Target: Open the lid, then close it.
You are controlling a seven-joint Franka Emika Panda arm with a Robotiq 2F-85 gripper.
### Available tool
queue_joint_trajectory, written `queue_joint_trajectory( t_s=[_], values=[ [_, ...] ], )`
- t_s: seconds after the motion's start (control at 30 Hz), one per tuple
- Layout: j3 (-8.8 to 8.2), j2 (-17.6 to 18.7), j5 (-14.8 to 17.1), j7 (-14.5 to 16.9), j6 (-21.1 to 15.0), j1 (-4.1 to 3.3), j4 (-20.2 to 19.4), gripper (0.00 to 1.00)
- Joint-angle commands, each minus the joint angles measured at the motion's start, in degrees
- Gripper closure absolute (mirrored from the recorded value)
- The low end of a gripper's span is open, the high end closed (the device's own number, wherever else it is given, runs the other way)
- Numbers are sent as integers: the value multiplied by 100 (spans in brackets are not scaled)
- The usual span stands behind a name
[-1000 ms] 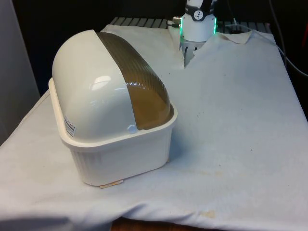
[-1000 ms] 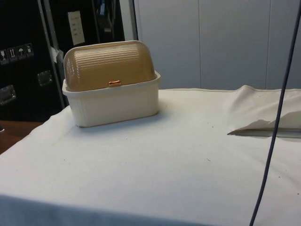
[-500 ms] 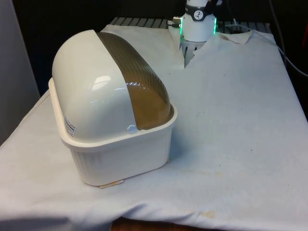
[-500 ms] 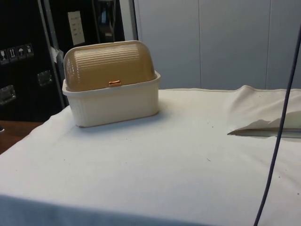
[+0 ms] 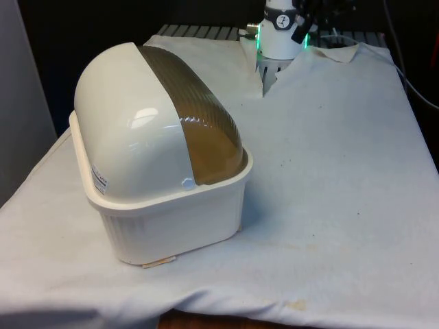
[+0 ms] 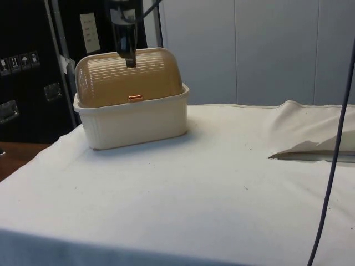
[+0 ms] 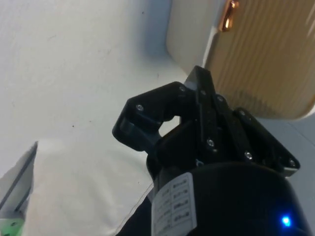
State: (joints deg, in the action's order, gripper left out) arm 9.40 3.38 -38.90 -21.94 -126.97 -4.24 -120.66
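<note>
While the gripper point(image 6: 129, 60) is seen in the side view high above the table, level with the top of the lid point(image 6: 128, 76), whether its jaws are spread or pressed together cannot be told. The bread box point(image 5: 164, 219) is set on the white cloth point(image 5: 329, 171) at the front view's left. Its brownish ribbed lid is closed, the small orange handle point(image 6: 135, 97) resting at the rim.

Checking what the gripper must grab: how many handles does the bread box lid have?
1. A small orange handle sits at the bottom edge of the closed amber lid, midway along the bread box front. The gripper is above it. The front view hides that side.
</note>
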Motion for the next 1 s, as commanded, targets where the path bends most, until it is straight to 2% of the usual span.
queue_joint_trajectory(
  t_s=[0.0,0.13,0.17,0.2,0.37,0.5,0.53,0.57,0.7,0.87,0.9,0.97],
  values=[
    [-11,29,-92,-80,-109,6,-34,100],
    [-34,241,-286,-286,-241,6,-17,100],
    [-17,183,-178,-206,-143,0,-23,100],
    [-40,281,-332,-332,-258,6,-6,100],
    [-80,556,-647,-602,-390,6,97,100],
    [-109,728,-848,-762,-447,6,166,100],
    [-80,688,-751,-699,-378,6,149,100],
    [-115,768,-900,-808,-458,6,183,100],
    [-143,963,-1152,-997,-498,11,252,100],
    [-189,1146,-1381,-1169,-533,6,309,100],
    [-166,1117,-1306,-1129,-476,11,286,100],
    [-206,1249,-1507,-1266,-539,6,350,100]
  ],
)
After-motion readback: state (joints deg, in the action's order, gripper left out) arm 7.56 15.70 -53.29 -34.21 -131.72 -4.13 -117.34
